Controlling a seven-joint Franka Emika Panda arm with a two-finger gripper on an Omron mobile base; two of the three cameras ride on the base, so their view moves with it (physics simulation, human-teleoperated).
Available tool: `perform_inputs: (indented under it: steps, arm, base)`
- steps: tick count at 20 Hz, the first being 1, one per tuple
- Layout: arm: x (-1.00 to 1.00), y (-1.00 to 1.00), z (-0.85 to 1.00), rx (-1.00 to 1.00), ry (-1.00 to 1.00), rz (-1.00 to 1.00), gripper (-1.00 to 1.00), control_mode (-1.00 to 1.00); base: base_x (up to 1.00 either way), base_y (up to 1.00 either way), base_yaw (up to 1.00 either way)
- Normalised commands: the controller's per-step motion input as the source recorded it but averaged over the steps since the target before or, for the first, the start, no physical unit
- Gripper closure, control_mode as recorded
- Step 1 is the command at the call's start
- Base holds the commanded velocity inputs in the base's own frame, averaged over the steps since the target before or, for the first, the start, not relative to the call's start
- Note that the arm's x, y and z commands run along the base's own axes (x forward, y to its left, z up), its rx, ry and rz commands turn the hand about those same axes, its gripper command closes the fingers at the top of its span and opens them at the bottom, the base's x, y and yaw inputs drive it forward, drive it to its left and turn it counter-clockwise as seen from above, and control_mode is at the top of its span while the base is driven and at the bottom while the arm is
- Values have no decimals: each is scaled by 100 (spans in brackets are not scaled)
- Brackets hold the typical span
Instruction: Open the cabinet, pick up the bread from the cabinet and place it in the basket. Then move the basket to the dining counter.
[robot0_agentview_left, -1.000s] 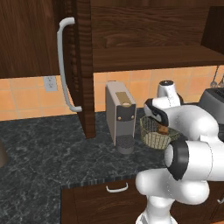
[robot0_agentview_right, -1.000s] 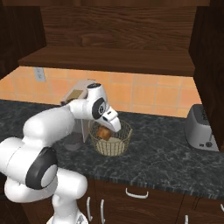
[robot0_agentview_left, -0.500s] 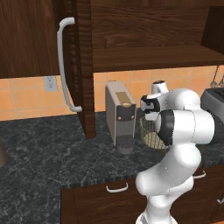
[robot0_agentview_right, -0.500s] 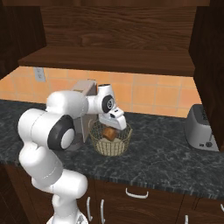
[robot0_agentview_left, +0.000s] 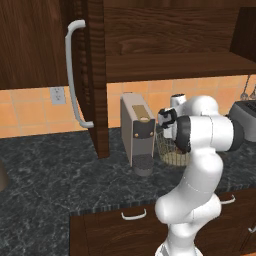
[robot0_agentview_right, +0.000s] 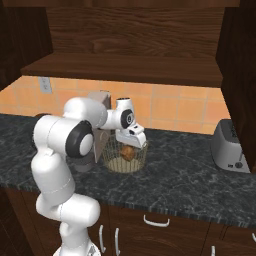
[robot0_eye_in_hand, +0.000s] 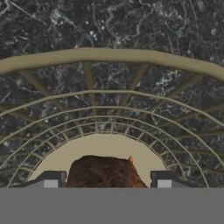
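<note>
- Still the bread (robot0_eye_in_hand: 105, 171) was between the fingers, above the basket's (robot0_eye_in_hand: 109, 54) pale bottom, low centre of the hand view
- gripper (robot0_eye_in_hand: 106, 179) was at the basket, jaws closed, holding the bread
- Best let go of the bread in the basket, then lift straight clear

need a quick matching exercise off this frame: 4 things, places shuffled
Things:
1. bread
2. basket
3. toaster
4. coffee machine

Places:
A. far right end of the black counter in the right base view
B. on the black counter, just right of the coffee machine
C. inside the basket, in the gripper, above its pale bottom
D. on the black counter, under the cabinet shelf, beside the open door

Pairs: 1-C, 2-B, 3-A, 4-D
</note>
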Motion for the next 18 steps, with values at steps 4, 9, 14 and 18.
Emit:
perform_inputs:
  steps: [4, 9, 14, 18]
  arm:
    - [-2, 0, -1, 0, 0, 0, -100, -100]
    - [-8, 0, 6, 0, 0, 0, -100, -100]
    - [-15, 0, 11, 0, 0, 0, -100, -100]
    - [-27, 0, 34, 2, 0, 0, -100, -100]
  base:
    - [0, 0, 0]
    - [0, 0, 0]
    - [0, 0, 0]
    - [0, 0, 0]
